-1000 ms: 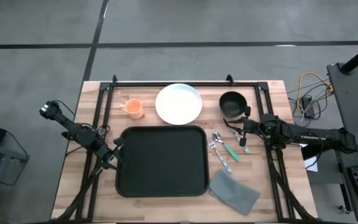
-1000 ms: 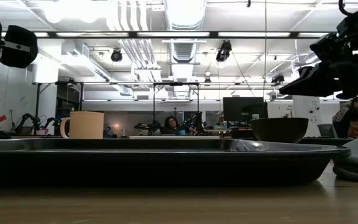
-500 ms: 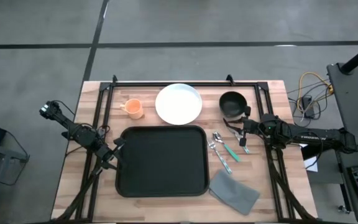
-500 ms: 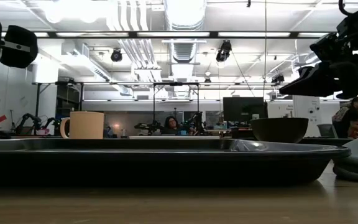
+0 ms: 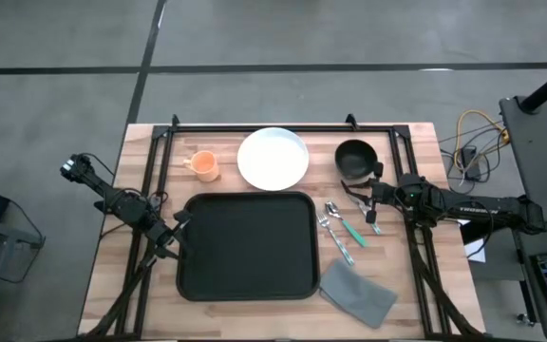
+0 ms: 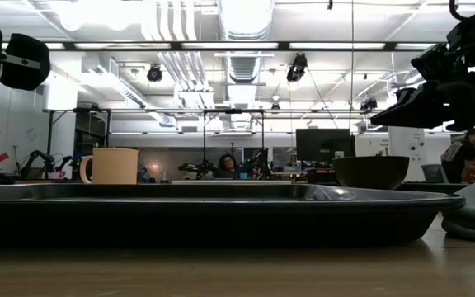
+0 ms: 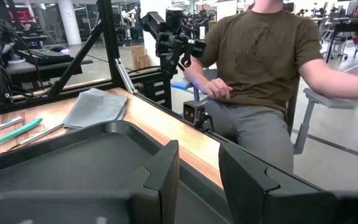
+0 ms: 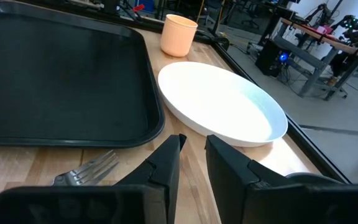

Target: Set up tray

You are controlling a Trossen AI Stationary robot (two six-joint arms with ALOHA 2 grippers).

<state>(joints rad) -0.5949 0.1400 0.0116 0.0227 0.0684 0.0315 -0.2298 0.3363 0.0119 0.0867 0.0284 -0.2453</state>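
The black tray [image 5: 245,245] lies flat in the middle of the table, also seen edge-on in the low view [image 6: 221,210]. My left gripper [image 5: 176,232] hovers open above the tray's left rim, its fingers [image 7: 165,175] raised clear of the tray [image 7: 73,168]. My right gripper [image 5: 368,205] hangs open above the table to the right of the tray, over the cutlery [image 5: 342,228]. In the right wrist view it [image 8: 192,158] points across the fork [image 8: 89,169] toward the white plate [image 8: 222,106] and the tray [image 8: 61,81].
Along the far side stand an orange cup [image 5: 203,165], the white plate [image 5: 273,159] and a black bowl [image 5: 354,159]. A folded grey cloth [image 5: 357,293] lies near the tray's near right corner. A person [image 7: 260,68] sits beyond the table's near edge.
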